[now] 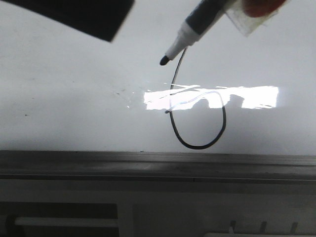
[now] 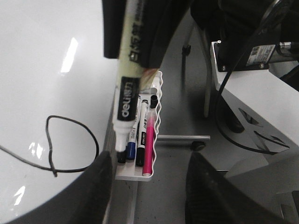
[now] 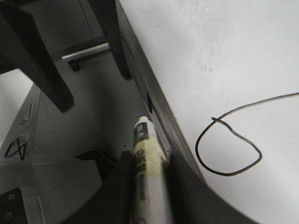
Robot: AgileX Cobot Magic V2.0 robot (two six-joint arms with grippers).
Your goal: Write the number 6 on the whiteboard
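The whiteboard (image 1: pixel 74 98) fills the front view, with a bright light reflection across it. On it is the number 6 (image 1: pixel 200 146), a thin black line with a long stem and a round loop. A black-tipped marker (image 1: pixel 185 32) slants in from the upper right, its tip just left of the stem's upper end. My right gripper (image 3: pixel 147 161) is shut on this marker (image 3: pixel 147 154), with the number 6 (image 3: pixel 228 174) off to one side. My left gripper (image 2: pixel 149 158) is open and holds nothing. It hangs beside the board edge, near the number 6 (image 2: pixel 97 148).
A grey metal rail (image 1: pixel 148 163) runs along the board's lower edge. A white pen tray (image 2: pixel 128 175) on the board's edge holds a pink marker (image 2: pixel 148 144) and a few other pens. A dark arm part (image 1: pixel 89 17) juts in at upper left. Cables and equipment stand beyond.
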